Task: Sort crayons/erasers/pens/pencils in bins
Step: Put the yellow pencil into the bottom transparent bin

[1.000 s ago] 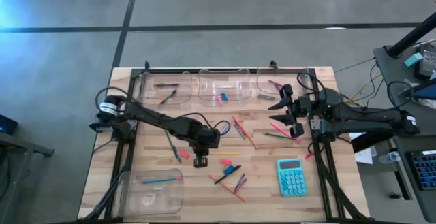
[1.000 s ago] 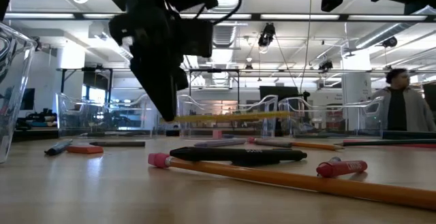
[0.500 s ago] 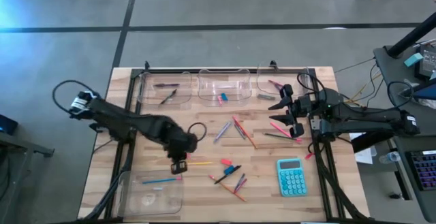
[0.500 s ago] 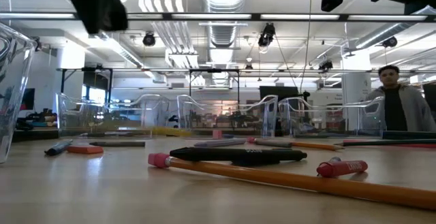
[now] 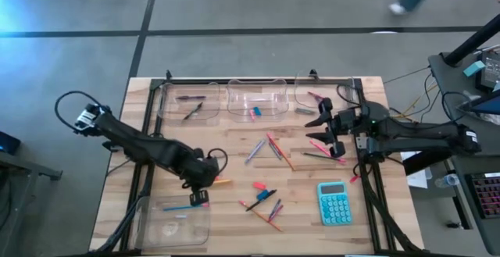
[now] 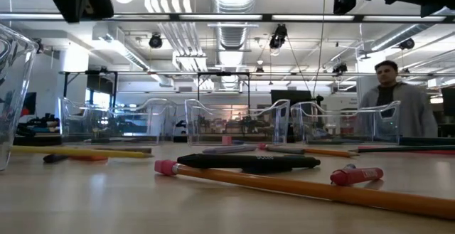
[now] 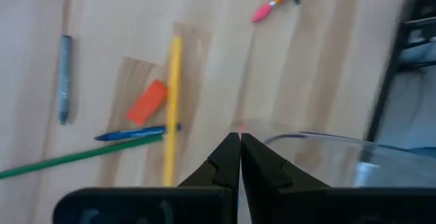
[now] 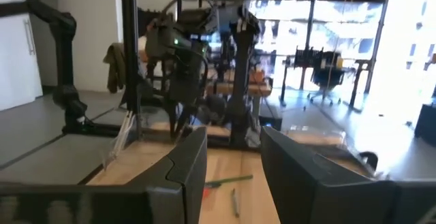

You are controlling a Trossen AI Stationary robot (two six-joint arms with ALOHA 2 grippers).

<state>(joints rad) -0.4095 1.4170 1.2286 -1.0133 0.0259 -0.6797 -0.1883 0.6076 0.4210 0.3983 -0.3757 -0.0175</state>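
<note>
surface: wooden tabletop (image 5: pixel 234 151), sticks being sorted
left gripper (image 5: pixel 199 198): clenched, empty, near front-left bin (image 5: pixel 173 219)
yellow pencil (image 7: pixel 171 108): lying just beside, long axis along fingers

Both arms are black and built of slim tubular links joined by chunkier rounded housings, each ending in a two-finger gripper: the left gripper (image 5: pixel 200 197) has narrow matte fingers that taper to a point, and the right gripper (image 5: pixel 328 131) has broad, flat-faced black fingers with angled edges. A thin black cable loops free of the left arm near its base and again near its wrist, and a small white-and-grey block sits at that base end.
</note>
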